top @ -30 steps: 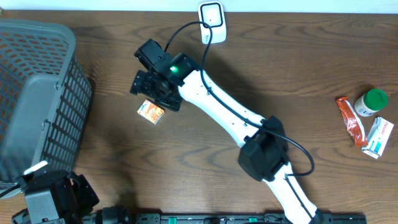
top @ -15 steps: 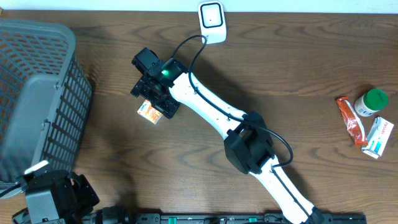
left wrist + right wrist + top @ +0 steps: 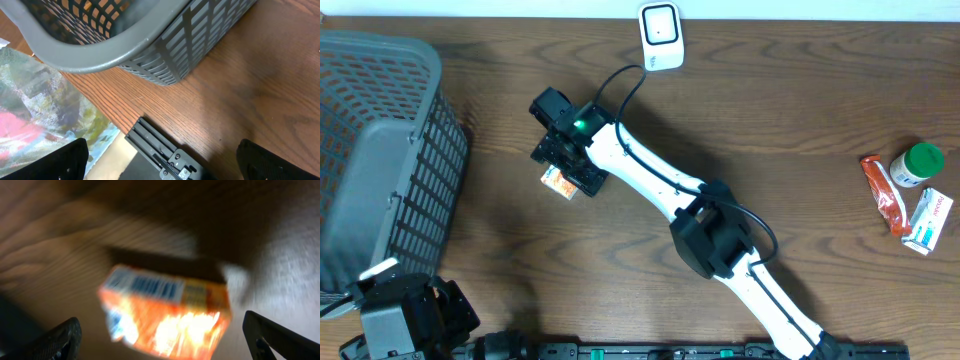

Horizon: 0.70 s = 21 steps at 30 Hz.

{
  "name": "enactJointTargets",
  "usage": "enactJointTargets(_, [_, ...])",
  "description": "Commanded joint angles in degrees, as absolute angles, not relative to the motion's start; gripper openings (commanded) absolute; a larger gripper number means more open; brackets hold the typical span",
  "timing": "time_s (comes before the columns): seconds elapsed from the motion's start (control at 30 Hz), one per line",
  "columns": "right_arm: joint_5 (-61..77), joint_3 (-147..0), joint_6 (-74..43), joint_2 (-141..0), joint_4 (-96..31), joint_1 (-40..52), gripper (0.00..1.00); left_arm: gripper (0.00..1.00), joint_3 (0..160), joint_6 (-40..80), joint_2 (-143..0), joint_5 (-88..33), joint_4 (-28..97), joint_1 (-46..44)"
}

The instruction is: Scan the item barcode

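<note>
Overhead, the right gripper [image 3: 563, 172] is hanging over a small orange carton [image 3: 558, 181] in the upper middle-left of the frame, partly covering it. In the right wrist view, its dark fingertips [image 3: 61, 339] are standing wide apart at the bottom corners, with the carton lying flat between them and nothing in their grasp. The carton is showing as a glossy orange rectangular box with a white band along one edge. Blue stripes are running across that band, but motion blur is making every mark unreadable.

The carton is resting on a dark brown table [image 3: 800, 110] with clear wood grain. A white, rounded scanner [image 3: 661, 30] is sitting at the top edge. A grey plastic lattice basket [image 3: 380, 150] is filling the left side.

At the far right, an orange sachet [image 3: 886, 195], a white bottle with a green cap [image 3: 917, 165] and a white-and-blue box [image 3: 928, 222] are lying close together, their print too small to read.

At lower left, the left gripper [image 3: 165, 165] is also gaping wide and holding nothing, beside the basket.
</note>
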<state>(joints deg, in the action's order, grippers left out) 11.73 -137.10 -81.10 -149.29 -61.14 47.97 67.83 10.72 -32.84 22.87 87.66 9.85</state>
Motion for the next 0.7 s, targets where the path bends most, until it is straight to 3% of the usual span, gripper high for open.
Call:
enactJointTargets(0.0, [10.8, -138.0, -82.2, -151.2, -60.9, 48.5, 0.98, 0.95, 67.9, 11.2, -32.6, 23.6, 87.8, 9.6])
enactJointTargets(0.1, [11.0, -138.0, -82.0, -152.2, -60.6, 48.5, 0.96, 0.95, 67.9, 11.2, -32.6, 23.6, 87.8, 9.6])
enactJointTargets(0.33, [10.0, -138.0, -78.1, -152.4, -63.4, 48.3, 0.75, 0.95, 67.9, 11.2, -32.6, 23.6, 87.8, 9.6])
enactJointTargets(0.67, [9.3, -138.8, -67.3, -152.1, -71.8, 47.1, 0.68, 0.95, 67.9, 11.2, -32.6, 23.6, 87.8, 9.6])
